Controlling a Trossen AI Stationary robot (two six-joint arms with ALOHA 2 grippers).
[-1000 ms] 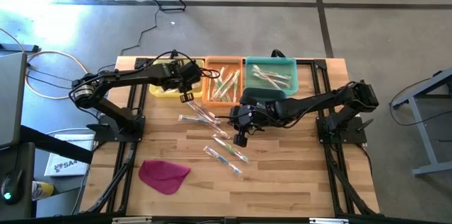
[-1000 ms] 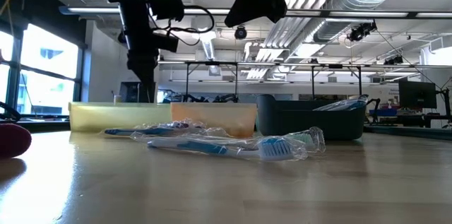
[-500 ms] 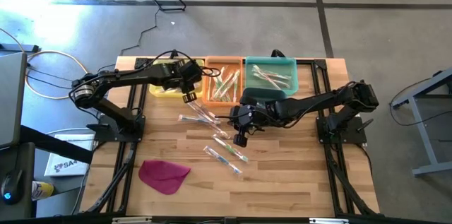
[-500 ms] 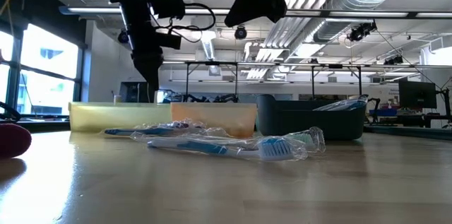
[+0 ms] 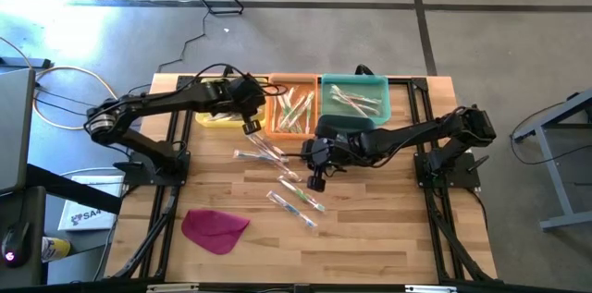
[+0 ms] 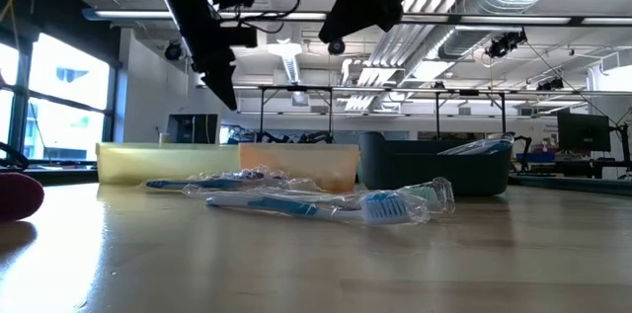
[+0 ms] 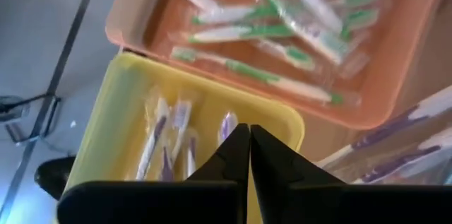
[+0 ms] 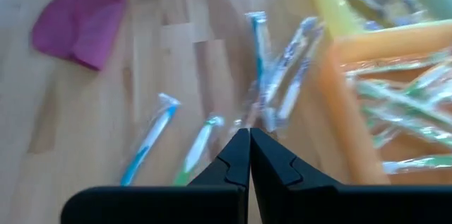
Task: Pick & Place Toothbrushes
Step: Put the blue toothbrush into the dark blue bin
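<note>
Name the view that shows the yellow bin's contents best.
The left wrist view: it looks down into the yellow bin at its purple brushes. The high view has it partly under the left arm; the low view shows only its wall; the right wrist, one edge.

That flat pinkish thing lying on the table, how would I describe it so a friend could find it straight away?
Start at the wooden table and go to its near left corner, away from the three bins at the far edge. The magenta cloth-like piece lies flat there, apart from the loose toothbrushes. It is the only soft, broad, solid-coloured thing; everything near it is slim and wrapped in clear film.
</note>
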